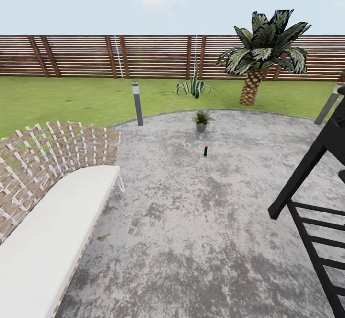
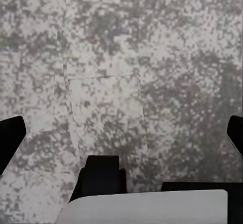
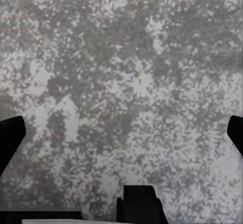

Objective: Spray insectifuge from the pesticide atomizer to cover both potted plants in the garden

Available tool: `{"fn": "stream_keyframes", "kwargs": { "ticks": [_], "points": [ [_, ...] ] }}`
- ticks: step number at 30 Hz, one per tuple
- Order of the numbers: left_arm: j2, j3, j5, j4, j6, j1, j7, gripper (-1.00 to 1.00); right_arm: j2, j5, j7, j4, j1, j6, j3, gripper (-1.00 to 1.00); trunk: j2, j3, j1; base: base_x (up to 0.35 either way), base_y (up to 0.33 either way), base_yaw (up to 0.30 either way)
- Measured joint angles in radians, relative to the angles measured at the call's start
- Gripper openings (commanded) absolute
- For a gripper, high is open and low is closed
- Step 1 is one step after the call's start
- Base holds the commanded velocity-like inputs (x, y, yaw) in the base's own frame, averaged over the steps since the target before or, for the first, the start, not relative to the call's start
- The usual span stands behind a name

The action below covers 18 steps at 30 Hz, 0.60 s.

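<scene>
- Atomizer (image 1: 205, 150) stood upright on patio (image 1: 201, 241), far ahead of me, near one potted plant (image 1: 201, 119).
- Both tools (image 2: 121, 133) (image 3: 121, 133) spread, empty, over paving; neither clearly nearer.

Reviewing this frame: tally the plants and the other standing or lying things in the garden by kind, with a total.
Palm with scaly trunk: 1
Striped agave: 1
Small potted plant: 1
Dark bottle standing on the patio: 1
Grey bollard lamps: 2
Woven lounge chair with white cushion: 1
Black slatted frame: 1
Total: 8
</scene>
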Motion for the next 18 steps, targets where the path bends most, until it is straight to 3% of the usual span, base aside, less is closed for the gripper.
{"fn": "stream_keyframes", "kwargs": {
  "ticks": [6, 18],
  "points": [
    [0.0, -0.001, -0.003, 0.0, 0.0, 0.0, 0.0, 1.0, 0.0, -0.002, 0.0, 0.0, 0.0, 0.0, 0.0, 1.0, 0.0, 0.0, 0.0, 0.289, -0.034, 0.0],
    [0.0, 0.0, -0.003, 0.0, 0.0, 0.0, 0.0, 1.0, -0.001, -0.004, 0.003, 0.0, 0.0, -0.001, -0.001, 1.0, 0.0, 0.0, 0.0, 0.294, -0.138, 0.0]
  ]
}}
